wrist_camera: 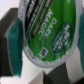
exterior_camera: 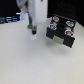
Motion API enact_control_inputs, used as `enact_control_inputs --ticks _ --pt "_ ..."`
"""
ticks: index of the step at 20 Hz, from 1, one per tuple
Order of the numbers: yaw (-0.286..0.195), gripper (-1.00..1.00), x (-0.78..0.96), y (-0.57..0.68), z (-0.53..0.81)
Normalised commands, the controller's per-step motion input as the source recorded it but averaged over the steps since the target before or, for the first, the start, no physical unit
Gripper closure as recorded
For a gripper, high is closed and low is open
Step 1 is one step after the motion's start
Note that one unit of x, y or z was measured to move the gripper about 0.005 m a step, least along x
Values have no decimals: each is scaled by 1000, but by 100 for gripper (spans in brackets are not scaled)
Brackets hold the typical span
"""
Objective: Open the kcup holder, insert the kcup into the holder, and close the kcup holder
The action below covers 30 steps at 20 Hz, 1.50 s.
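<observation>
Green foil lid fills the wrist view: we see the kcup (wrist_camera: 46, 31) w/ its printed top facing the camera, white rim around it, sitting between the teal fingers (wrist_camera: 14, 36) of the gripper (wrist_camera: 44, 37). One pad shows on each side of the pod and both look pressed against it, so we read the jaws as closed partway, clamped on the kcup.

In the exterior view the gripper (exterior_camera: 32, 31) hangs from the white arm (exterior_camera: 36, 12) above the white table (exterior_camera: 30, 62); a bit of green shows at approx the fingertips, but the pod itself is too small & blurred there to make out.

The kcup holder (exterior_camera: 61, 30) sits on the table at the exterior view's right, apart from the gripper. Its black tray w/ round slots is visible and a pale panel at its near end.
</observation>
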Motion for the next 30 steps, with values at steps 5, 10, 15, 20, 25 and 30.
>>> enact_control_inputs --ticks 5,10,15,20,25,30 --pt "0 100 6 764 473" --pt "0 100 15 768 289" --pt "0 100 5 764 135" --pt "2 100 0 744 5" --pt "11 100 0 722 0" --pt "28 100 -13 575 -20"
